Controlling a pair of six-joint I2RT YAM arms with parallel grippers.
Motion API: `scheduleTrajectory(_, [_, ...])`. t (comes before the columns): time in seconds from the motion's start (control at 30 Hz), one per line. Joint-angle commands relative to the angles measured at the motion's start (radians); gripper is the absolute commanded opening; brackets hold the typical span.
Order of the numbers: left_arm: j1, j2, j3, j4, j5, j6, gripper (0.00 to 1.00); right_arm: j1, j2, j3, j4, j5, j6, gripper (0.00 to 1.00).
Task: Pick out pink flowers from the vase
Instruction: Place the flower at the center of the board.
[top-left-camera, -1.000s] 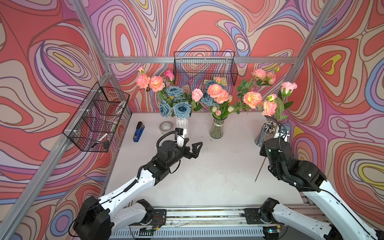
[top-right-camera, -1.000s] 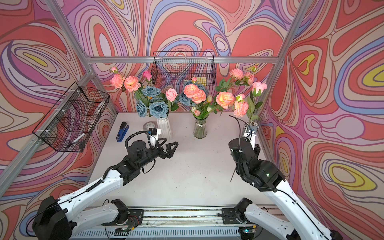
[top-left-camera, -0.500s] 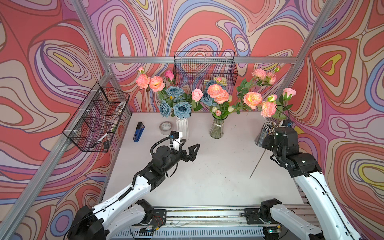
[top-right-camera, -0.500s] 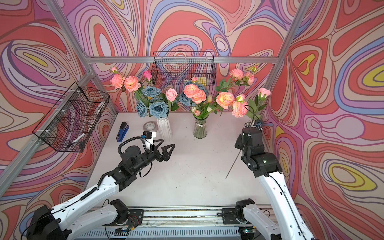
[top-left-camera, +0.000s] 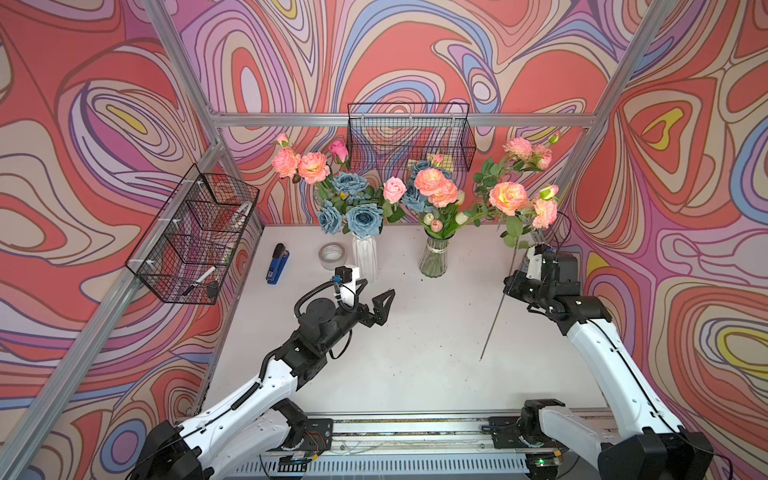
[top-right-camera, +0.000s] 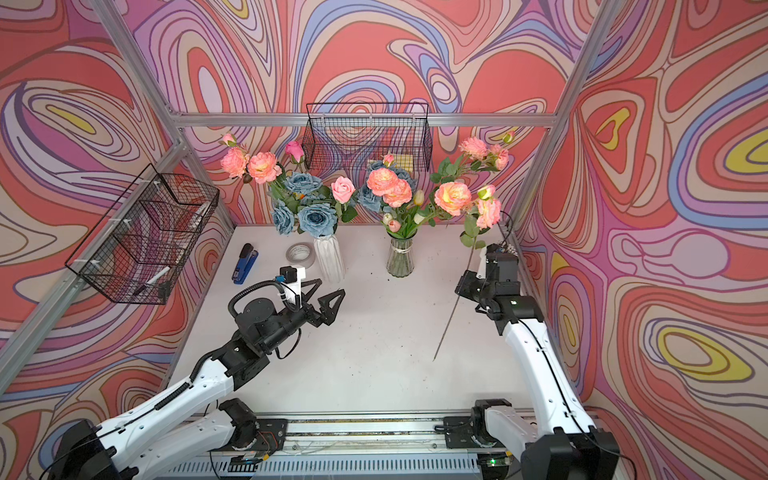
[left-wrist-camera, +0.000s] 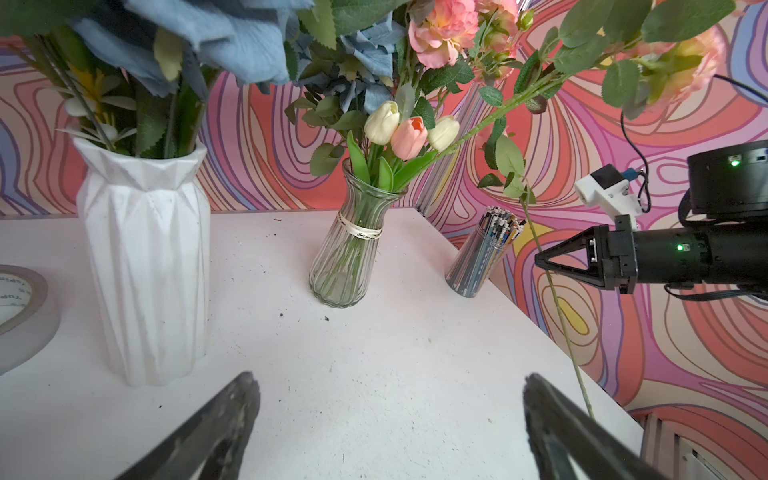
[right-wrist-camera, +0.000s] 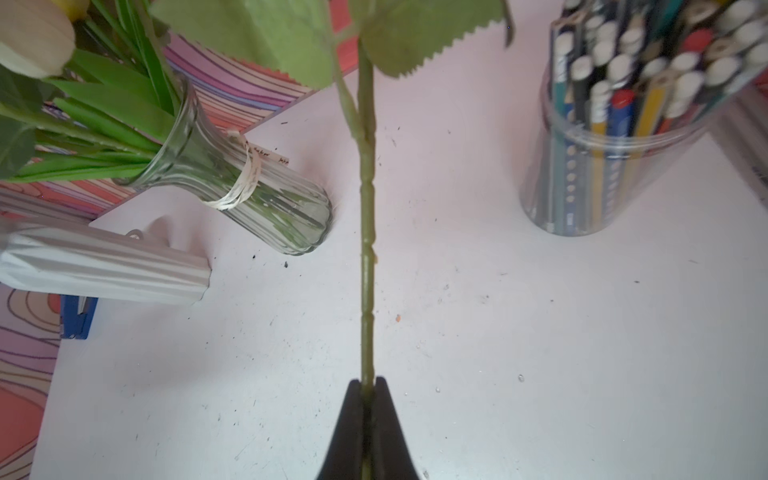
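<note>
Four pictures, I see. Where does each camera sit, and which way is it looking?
Top views: high over the front, looking down on the table, left gripper and right gripper.
Left wrist: on the left arm, facing the white vase and glass vase; its open fingers show.
Right wrist: on the right arm, looking along the pink flower's stem its gripper pinches.
Shared: both wrist views show the glass vase.

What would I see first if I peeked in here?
Probably the swirly walls all around, red, pink and purple. Then the blooms at the back of the table: blue roses in a white vase, pink flowers in both it and a glass vase. At the right, the right gripper is shut on one pink flower's stem, and the left gripper hangs open mid-table.
</note>
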Motion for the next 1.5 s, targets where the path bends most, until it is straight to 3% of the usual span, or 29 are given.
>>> scheduleTrajectory(0.0, [-0.005, -0.001, -0.009, 0.006, -0.122, 0.02, 1.0, -0.005, 0.028, -0.077, 0.119, -0.085, 0.047, 0.0])
scheduleTrajectory(0.3, [-0.001, -0.01, -0.082, 0.058, -0.432, 0.024, 1.0, -0.005, 0.129, -0.188, 0.303, -0.116, 0.066, 0.0])
scheduleTrajectory(0.4, [0.006, -0.006, -0.119, 0.128, -0.493, 0.025, 1.0, -0.005, 0.184, -0.201, 0.355, -0.138, 0.061, 0.0])
scheduleTrajectory(0.57, [0.077, 0.008, -0.121, 0.137, -0.501, 0.028, 1.0, -0.005, 0.27, -0.186, 0.377, -0.148, 0.02, 0.0])
scheduleTrajectory(0.77, [0.273, 0.036, -0.123, 0.161, -0.411, -0.087, 1.0, -0.004, 0.342, -0.168, 0.397, -0.179, 0.012, 0.0])
scheduleTrajectory(0.97, [0.394, 0.137, -0.093, 0.298, -0.308, -0.081, 1.0, 0.045, 0.421, -0.108, 0.38, -0.117, -0.013, 0.0])
scheduleTrajectory(1.13, [0.504, 0.274, -0.038, 0.447, -0.047, -0.067, 1.0, 0.108, 0.488, -0.05, 0.337, -0.044, -0.039, 0.0])
scheduleTrajectory(1.37, [0.581, 0.532, 0.059, 0.843, 0.266, -0.012, 1.0, 0.108, 0.542, -0.041, 0.323, -0.051, -0.045, 0.0])
scheduleTrajectory(1.47, [0.601, 0.629, 0.111, 0.915, 0.31, -0.034, 1.0, 0.108, 0.552, -0.04, 0.32, -0.058, -0.042, 0.0])
